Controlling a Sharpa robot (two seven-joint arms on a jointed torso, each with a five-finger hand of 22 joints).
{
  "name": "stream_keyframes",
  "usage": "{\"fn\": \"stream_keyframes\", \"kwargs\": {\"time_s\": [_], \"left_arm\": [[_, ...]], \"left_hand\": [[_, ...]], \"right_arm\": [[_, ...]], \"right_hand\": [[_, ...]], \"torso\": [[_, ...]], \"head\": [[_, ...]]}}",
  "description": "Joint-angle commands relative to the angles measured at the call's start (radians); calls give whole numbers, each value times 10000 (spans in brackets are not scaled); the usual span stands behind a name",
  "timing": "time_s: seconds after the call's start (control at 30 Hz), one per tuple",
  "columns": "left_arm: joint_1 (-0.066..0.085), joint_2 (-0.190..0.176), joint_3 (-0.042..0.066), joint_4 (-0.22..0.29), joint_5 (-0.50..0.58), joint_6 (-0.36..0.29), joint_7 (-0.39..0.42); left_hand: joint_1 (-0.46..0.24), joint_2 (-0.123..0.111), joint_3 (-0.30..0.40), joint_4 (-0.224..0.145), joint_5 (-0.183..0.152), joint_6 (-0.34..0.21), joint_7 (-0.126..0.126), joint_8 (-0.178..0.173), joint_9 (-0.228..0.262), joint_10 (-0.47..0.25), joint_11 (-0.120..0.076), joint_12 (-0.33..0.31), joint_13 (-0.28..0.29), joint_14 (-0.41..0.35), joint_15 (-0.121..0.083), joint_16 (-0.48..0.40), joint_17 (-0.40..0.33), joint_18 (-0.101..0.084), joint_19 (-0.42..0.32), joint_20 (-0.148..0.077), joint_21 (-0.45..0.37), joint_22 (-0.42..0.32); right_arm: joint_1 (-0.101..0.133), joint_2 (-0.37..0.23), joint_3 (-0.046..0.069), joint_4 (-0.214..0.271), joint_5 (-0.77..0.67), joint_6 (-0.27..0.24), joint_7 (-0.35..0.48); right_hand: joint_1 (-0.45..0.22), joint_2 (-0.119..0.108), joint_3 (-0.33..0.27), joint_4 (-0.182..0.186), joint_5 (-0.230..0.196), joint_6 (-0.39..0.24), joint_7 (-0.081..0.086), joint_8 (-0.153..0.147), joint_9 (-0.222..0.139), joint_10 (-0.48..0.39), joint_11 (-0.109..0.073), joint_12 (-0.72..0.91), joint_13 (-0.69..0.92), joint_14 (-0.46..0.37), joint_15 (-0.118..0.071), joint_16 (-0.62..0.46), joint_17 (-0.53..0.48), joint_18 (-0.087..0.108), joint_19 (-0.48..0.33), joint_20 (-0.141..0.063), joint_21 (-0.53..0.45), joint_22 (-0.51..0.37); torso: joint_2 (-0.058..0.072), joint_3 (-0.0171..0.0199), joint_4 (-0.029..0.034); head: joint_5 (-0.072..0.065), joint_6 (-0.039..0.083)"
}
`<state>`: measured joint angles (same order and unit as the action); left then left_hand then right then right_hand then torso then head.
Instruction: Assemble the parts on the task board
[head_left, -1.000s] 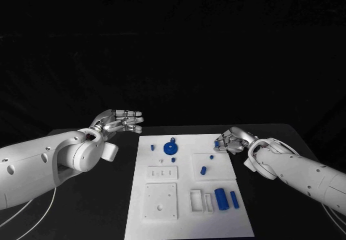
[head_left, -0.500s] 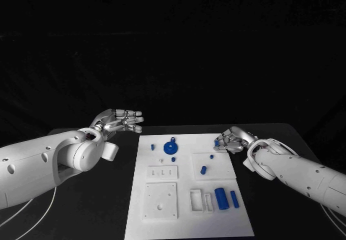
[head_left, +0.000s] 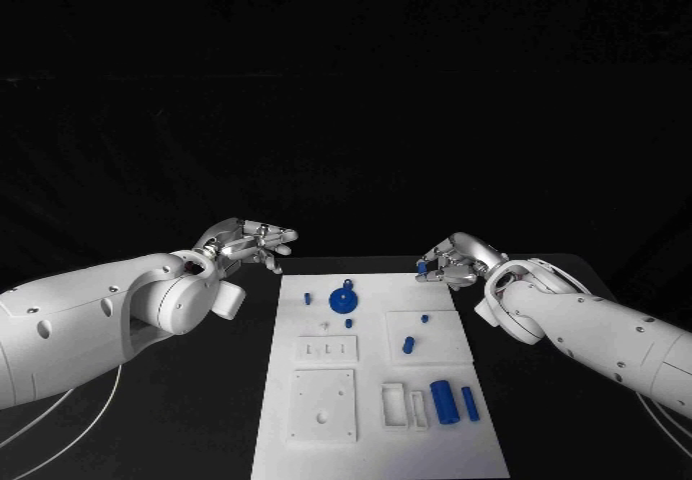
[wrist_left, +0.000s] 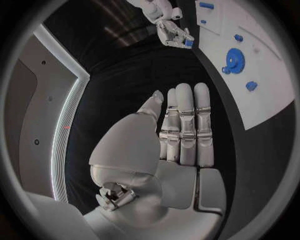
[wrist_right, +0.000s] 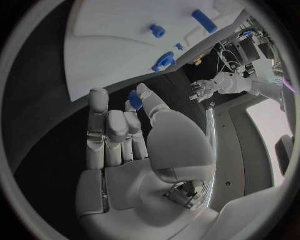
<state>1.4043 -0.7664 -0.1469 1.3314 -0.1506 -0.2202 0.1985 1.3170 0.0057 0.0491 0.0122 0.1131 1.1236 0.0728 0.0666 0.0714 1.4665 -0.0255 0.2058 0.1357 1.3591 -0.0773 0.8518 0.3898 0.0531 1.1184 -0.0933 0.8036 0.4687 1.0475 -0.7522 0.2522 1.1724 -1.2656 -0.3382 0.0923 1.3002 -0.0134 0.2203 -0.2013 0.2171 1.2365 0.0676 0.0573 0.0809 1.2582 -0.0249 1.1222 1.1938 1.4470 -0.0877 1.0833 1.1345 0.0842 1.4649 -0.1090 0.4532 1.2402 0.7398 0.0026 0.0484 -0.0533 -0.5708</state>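
Note:
The white task board (head_left: 378, 440) lies in the middle of the black table. On its far part sit a blue gear (head_left: 343, 297) and a few small blue pegs (head_left: 307, 298); two blue cylinders (head_left: 443, 400) lie nearer to me. My right hand (head_left: 459, 264) hovers over the board's far right corner and pinches a small blue part (head_left: 423, 268) between thumb and finger. The right wrist view shows that blue part (wrist_right: 134, 99) at the fingertips, with the gear (wrist_right: 164, 62) beyond. My left hand (head_left: 254, 243) is off the board's far left corner, fingers straight (wrist_left: 182, 120), holding nothing.
White raised blocks (head_left: 323, 402) with holes and a slotted holder (head_left: 402, 402) stand on the near half of the board. Bare black table (head_left: 173, 420) flanks the board on both sides. The left wrist view shows the right hand (wrist_left: 170, 31) above the board (wrist_left: 269, 80).
My right hand has lifted away from the board's right edge, moving farther back and slightly left with the blue part. The left hand has drifted a little toward the board.

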Motion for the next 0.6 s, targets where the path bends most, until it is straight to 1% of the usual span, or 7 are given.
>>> {"fn": "stream_keyframes", "kwargs": {"time_s": [0.03,0.23,0.33,0.43,0.53,0.57,0.6], "left_arm": [[163,185,18,-170,-592,766,-1240],[331,541,16,-433,-1249,1384,-2162],[372,778,12,-567,-1574,1562,-2737],[390,997,6,-683,-1884,1719,-3214],[400,1214,-1,-781,-2249,1926,-3727],[401,1280,-3,-806,-2365,1992,-3885],[403,1344,-5,-826,-2476,2041,-4033]], "left_hand": [[-261,34,-205,26,-50,436,-128,-10,144,410,-151,907,450,-253,-139,1157,737,-182,-223,-179,860,655],[-528,-17,-403,61,-66,756,-291,-3,566,476,-280,1676,918,-340,-255,2051,1198,-92,-646,-279,1822,1459],[-568,-45,-385,57,452,818,-342,-6,748,480,-334,1918,1050,-197,-310,2149,1215,-53,-624,-329,2015,1613],[-834,-182,-455,211,387,800,-337,-10,879,477,-327,1929,1094,-189,-304,2139,1199,-42,-651,-330,2080,1681],[-1371,-594,-238,719,132,766,-348,-6,1136,473,-324,1938,1181,-184,-282,2150,1188,-20,-698,-311,2130,1754],[-1554,-892,197,1095,44,751,-350,-5,1364,475,-322,1965,1259,-174,-266,2177,1188,-5,-685,-315,2184,1814],[-1654,-1012,220,1218,-16,709,-323,-7,1425,473,-300,1963,1282,-180,-286,2185,1188,-3,-720,-302,2170,1820]], "right_arm": [[98,93,-8,433,-475,323,-802],[216,276,-9,1060,-850,475,-1419],[262,451,-11,1358,-1085,597,-1847],[297,618,-26,1546,-1248,677,-2162],[337,847,-63,1670,-1402,745,-2500],[348,923,-74,1697,-1446,780,-2617],[357,994,-84,1722,-1491,813,-2733]], "right_hand": [[-42,-182,234,169,82,152,-134,68,282,-32,-58,-79,-10,18,-23,10,26,23,463,-23,91,-9],[-26,-318,433,324,47,108,-124,61,270,-20,-51,-73,1,30,-22,13,61,48,466,-19,155,-26],[3,-377,610,366,13,89,-111,61,269,-36,-45,-91,-8,37,-23,17,78,49,464,-18,177,-37],[-5,-443,784,401,40,62,-91,62,268,-64,-36,-128,-36,25,-17,-21,60,41,459,-12,172,-58],[-25,-519,923,450,108,58,-93,62,276,-75,-40,-157,-64,30,-17,-37,59,37,459,-12,174,-78],[-21,-526,941,449,117,53,-88,62,276,-80,-38,-165,-71,31,-18,-37,60,36,462,-14,190,-74],[-28,-540,987,459,108,45,-86,64,277,-77,-40,-163,-72,32,-15,-44,59,35,458,-13,187,-80]], "torso": [[-134,-18,30],[-254,-48,71],[-300,-55,63],[-325,-71,65],[-348,-83,83],[-360,-88,88],[-371,-94,101]], "head": [[47,-7],[109,-44],[189,-76],[303,-131],[264,-169],[254,-188],[247,-205]]}}
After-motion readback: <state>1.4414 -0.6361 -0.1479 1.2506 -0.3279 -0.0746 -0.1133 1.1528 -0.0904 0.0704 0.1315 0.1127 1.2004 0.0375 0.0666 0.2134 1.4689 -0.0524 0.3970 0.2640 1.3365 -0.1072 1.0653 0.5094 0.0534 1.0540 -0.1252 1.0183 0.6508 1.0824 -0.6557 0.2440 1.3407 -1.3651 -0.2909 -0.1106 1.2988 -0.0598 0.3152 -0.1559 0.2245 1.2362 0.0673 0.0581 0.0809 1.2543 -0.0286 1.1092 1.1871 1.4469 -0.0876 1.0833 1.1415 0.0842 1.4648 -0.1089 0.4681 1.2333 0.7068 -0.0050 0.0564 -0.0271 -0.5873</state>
